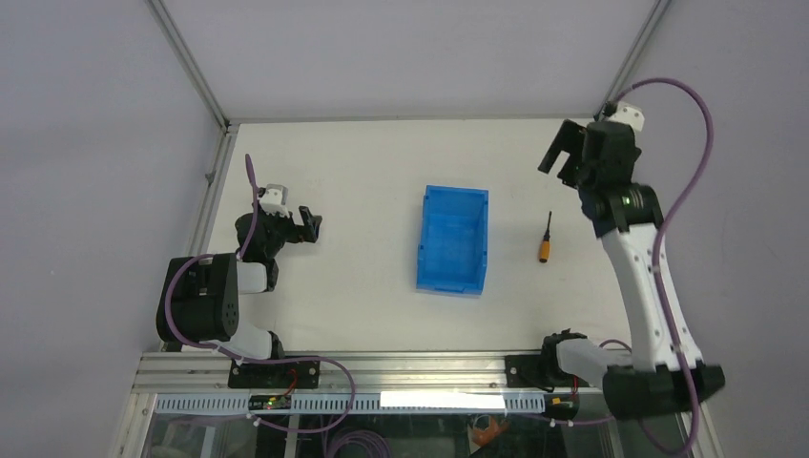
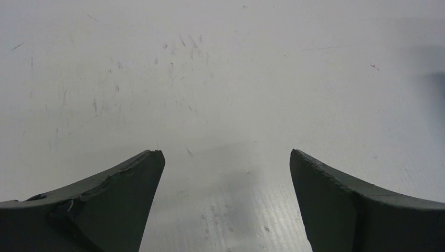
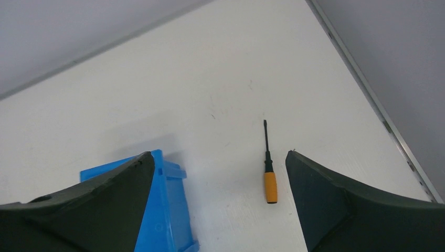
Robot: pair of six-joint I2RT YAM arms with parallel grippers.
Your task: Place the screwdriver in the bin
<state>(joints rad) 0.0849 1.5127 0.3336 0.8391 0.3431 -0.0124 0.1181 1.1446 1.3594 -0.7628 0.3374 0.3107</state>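
Screwdriver [image 1: 546, 239] flat right of bin [image 1: 452, 240]; right gripper [image 1: 561, 157] raised beyond it, jaws wide, empty; left gripper [image 1: 311, 223] low, same.

A small orange-handled screwdriver [image 1: 546, 240] lies on the white table [image 1: 363, 172], right of the blue rectangular plastic bin [image 1: 448, 283], apart from it.

Soft, even light is falling from above, and the table [image 1: 363, 172] is reading bright white without harsh glare. Only a lit strip [image 1: 444, 401] at the near edge of the top view is blowing out. The bin [image 3: 168, 210] is throwing a faint, blurred shadow. The screwdriver [image 3: 269, 168] is showing crisp, with almost no shadow. In both wrist views the fingers [image 2: 105, 205] are looming dark and slightly soft, and a dim grey patch is lying between the left ones.
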